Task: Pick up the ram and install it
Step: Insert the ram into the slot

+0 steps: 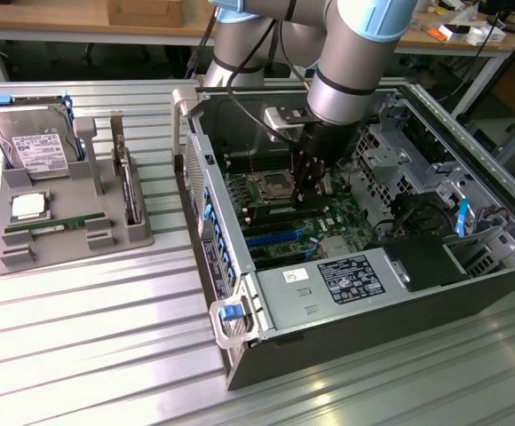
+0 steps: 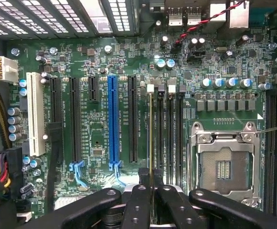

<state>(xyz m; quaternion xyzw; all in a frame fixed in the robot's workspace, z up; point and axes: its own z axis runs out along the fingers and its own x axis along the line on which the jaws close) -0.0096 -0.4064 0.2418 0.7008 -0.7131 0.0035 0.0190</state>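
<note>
Inside the open computer case (image 1: 240,293) on the bench (image 1: 80,337), the gripper (image 2: 151,188) pinches the ram (image 2: 151,138). The ram is seen edge-on as a thin gold line running out ahead from between the fingers. It lies along the outermost memory slot (image 2: 151,114), whose white latch (image 2: 151,88) sits at the far end. The empty processor socket (image 2: 223,169) is just to one side of the gripper. A clean seating likely calls for keeping the stick parallel to the slot, both ends level, and pressing straight in without twisting.
</note>
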